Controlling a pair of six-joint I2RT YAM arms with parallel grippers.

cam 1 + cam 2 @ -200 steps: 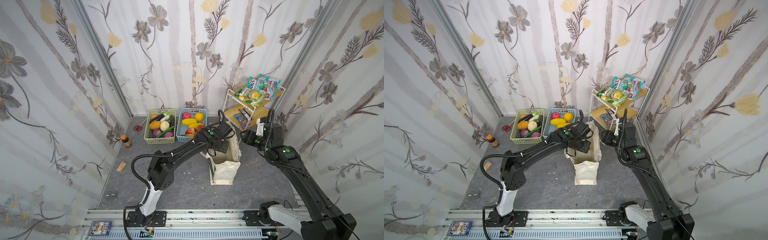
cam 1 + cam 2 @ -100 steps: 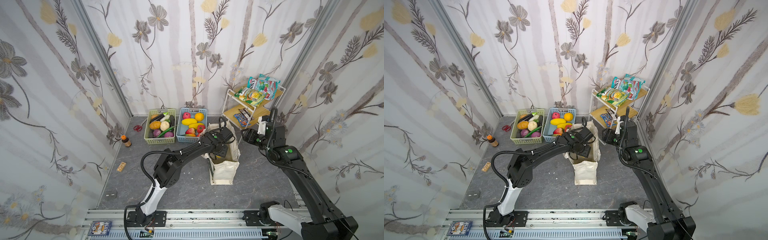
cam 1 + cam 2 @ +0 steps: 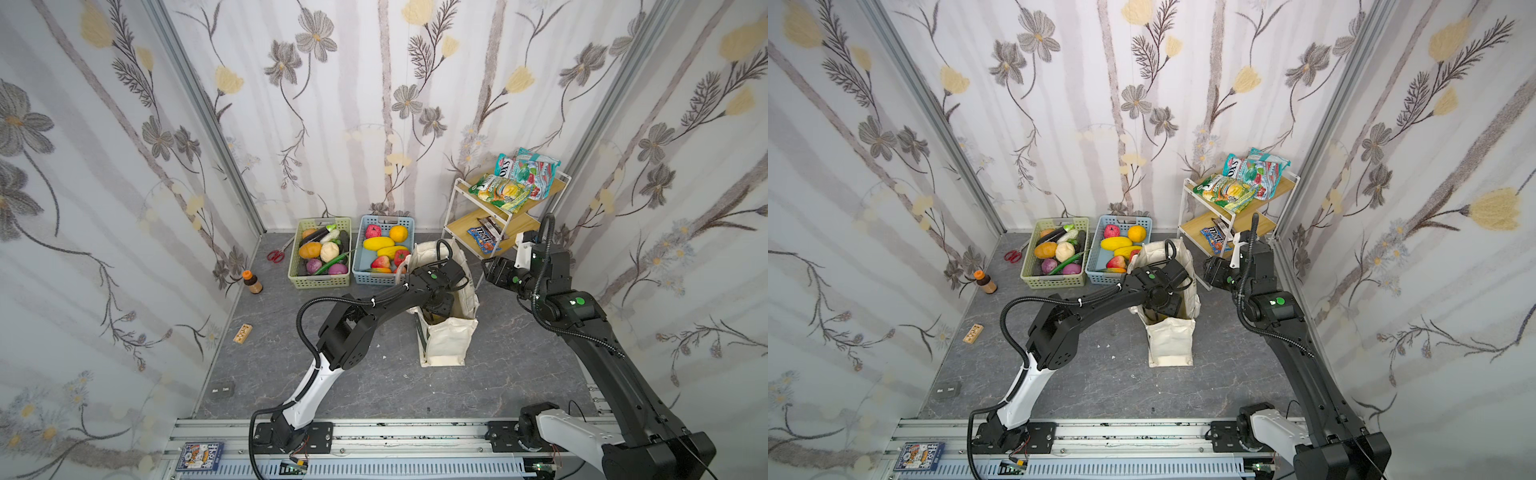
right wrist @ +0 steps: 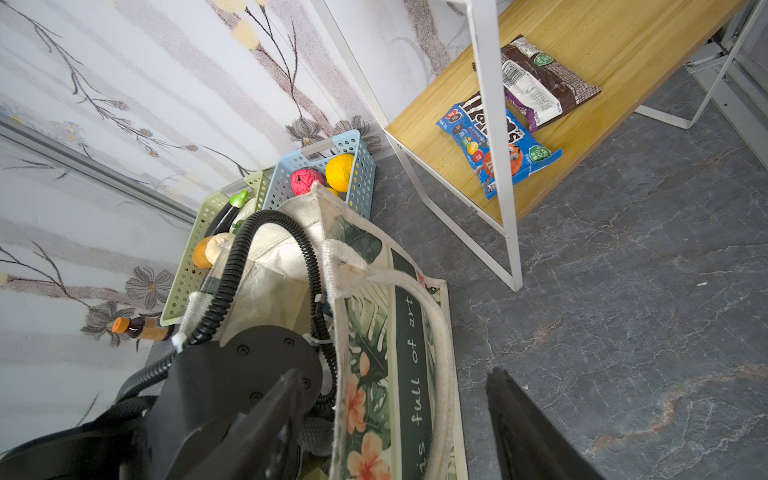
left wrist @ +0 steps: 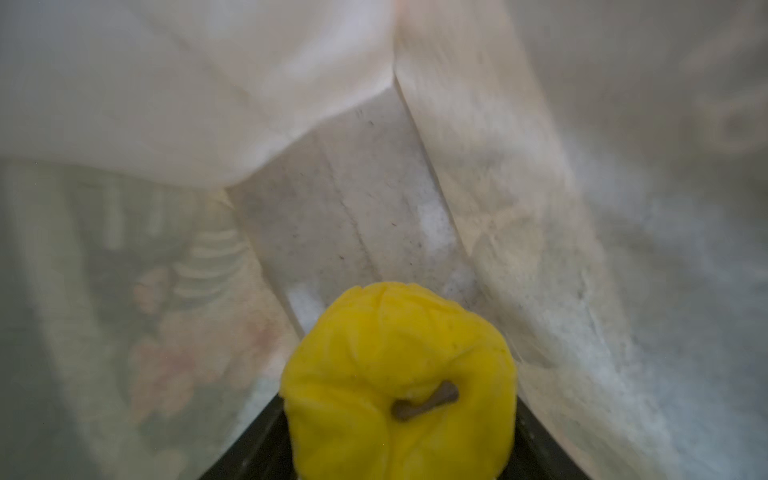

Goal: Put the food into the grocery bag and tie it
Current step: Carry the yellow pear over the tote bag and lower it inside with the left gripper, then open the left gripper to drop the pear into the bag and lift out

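Tote in place: the grocery bag (image 3: pixel 446 343) stands upright on the grey floor, just in front of the blue basket (image 3: pixel 370 279) and beside the shelf rack (image 3: pixel 459 232). The left gripper (image 5: pixel 397 415) is down inside the bag's mouth, jaws clamped on a yellow toy fruit (image 5: pixel 399 357), with the cream bottom visible beyond it. The right gripper (image 4: pixel 392 374) hovers by the printed green side, jaws wide apart and nothing between them. A blue candy packet (image 4: pixel 536 160) lies on the lower shelf.

Black arms (image 3: pixel 349 332) — white bases (image 3: pixel 316 382), ribbed cables (image 3: pixel 305 320).
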